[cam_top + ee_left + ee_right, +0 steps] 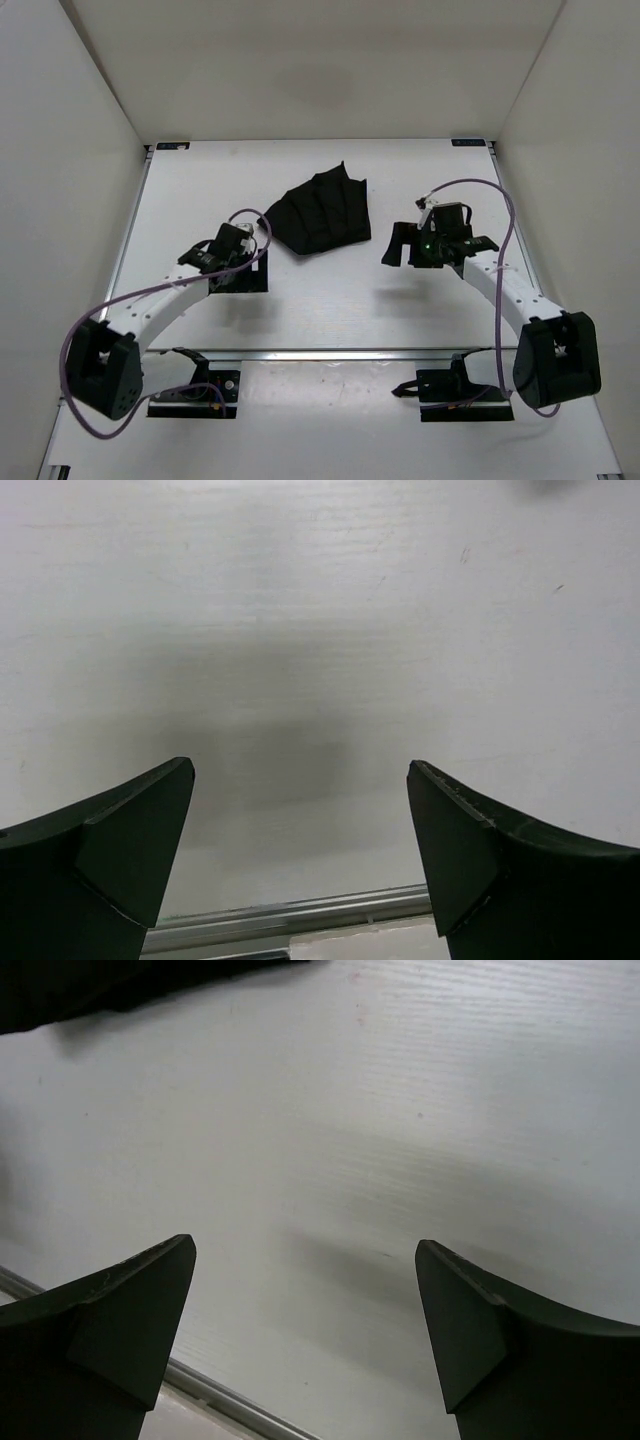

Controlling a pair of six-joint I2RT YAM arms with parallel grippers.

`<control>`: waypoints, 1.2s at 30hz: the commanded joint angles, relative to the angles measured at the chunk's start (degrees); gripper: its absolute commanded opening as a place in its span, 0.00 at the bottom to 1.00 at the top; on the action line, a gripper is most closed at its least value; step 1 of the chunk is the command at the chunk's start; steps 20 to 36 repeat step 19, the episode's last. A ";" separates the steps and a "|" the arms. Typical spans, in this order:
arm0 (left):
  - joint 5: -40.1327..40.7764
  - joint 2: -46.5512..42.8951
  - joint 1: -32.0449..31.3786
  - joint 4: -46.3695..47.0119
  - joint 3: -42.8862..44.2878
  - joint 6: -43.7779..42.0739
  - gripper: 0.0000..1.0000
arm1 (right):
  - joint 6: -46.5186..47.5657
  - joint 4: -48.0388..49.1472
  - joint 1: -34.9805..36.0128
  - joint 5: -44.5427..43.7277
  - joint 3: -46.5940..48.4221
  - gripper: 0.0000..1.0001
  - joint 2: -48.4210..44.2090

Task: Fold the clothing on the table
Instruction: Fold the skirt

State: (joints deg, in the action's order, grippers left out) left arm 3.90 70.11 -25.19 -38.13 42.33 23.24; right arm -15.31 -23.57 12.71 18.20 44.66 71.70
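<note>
The black pleated clothing point(320, 212) lies in a flared heap on the white table point(330, 310), towards the back and near the middle. My left gripper point(238, 270) hovers to its left and nearer the front. The left wrist view shows that gripper point(300, 767) open, with only bare table between the fingers. My right gripper point(437, 252) is off the garment's right side, apart from it. It point(305, 1243) is also open and holds nothing. An edge of the clothing point(100, 985) shows at the top left of the right wrist view.
White walls enclose the table on three sides. A metal rail point(330, 353) runs across the near edge in front of both arm bases; it also shows low in the wrist views as the rail point(300, 912) and the rail point(220, 1395). Purple cables loop from both arms.
</note>
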 commanded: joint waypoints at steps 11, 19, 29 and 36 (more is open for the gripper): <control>-1.79 -10.87 1.11 9.30 -0.85 -0.13 0.99 | 2.65 -0.69 -0.23 -4.84 8.06 0.89 0.89; 2.94 -6.56 2.60 5.89 2.58 1.89 0.99 | 4.23 0.63 -0.85 -0.17 19.22 0.90 12.66; 2.94 -6.56 2.60 5.89 2.58 1.89 0.99 | 4.23 0.63 -0.85 -0.17 19.22 0.90 12.66; 2.94 -6.56 2.60 5.89 2.58 1.89 0.99 | 4.23 0.63 -0.85 -0.17 19.22 0.90 12.66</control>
